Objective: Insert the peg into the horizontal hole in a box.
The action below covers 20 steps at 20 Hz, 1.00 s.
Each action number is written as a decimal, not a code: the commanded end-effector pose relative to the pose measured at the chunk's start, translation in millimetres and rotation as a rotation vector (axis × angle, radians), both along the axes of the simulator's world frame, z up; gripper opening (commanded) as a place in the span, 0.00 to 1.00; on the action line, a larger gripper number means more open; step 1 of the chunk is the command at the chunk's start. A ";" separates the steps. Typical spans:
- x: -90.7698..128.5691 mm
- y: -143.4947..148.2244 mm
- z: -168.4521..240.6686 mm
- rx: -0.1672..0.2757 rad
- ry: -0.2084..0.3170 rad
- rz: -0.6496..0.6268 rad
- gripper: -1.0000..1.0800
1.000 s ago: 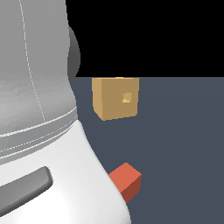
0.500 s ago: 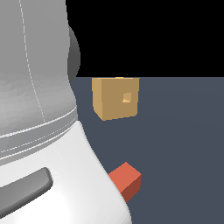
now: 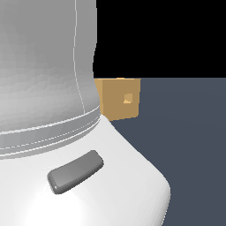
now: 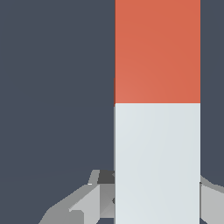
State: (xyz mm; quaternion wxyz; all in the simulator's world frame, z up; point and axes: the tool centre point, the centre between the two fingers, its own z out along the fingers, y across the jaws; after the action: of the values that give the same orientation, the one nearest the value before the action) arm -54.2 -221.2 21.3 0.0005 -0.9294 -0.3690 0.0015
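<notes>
In the wrist view the peg point(image 4: 157, 109) fills the frame lengthwise, its red-orange half point(image 4: 157, 50) away from the gripper and its pale grey-white half between the fingers. My gripper point(image 4: 157, 197) has a finger against each side of the white half and looks shut on it. In the exterior view the tan box point(image 3: 118, 99) stands on the dark floor, with the small square hole point(image 3: 128, 98) in its face. The peg and gripper are hidden behind the arm in that view.
The white arm body point(image 3: 53, 110), with a grey button-like patch point(image 3: 75, 172), covers the exterior view's left and lower half. Dark grey-blue floor point(image 3: 185, 132) lies on the exterior view's right of the box.
The arm has swung toward the exterior view's right and now covers the spot where the peg's red end showed. The box has not moved.
</notes>
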 end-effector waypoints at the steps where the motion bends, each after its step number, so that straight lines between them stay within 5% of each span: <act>1: 11.6 4.7 3.9 -0.001 -0.003 0.038 0.00; 10: 71.1 42.0 19.0 -0.002 -0.002 0.266 0.00; 20: 142.8 124.9 41.8 -0.002 -0.003 0.621 0.00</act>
State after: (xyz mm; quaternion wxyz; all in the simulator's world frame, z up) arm 78.0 -111.4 57.7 -0.0005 -0.7902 -0.6128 0.0018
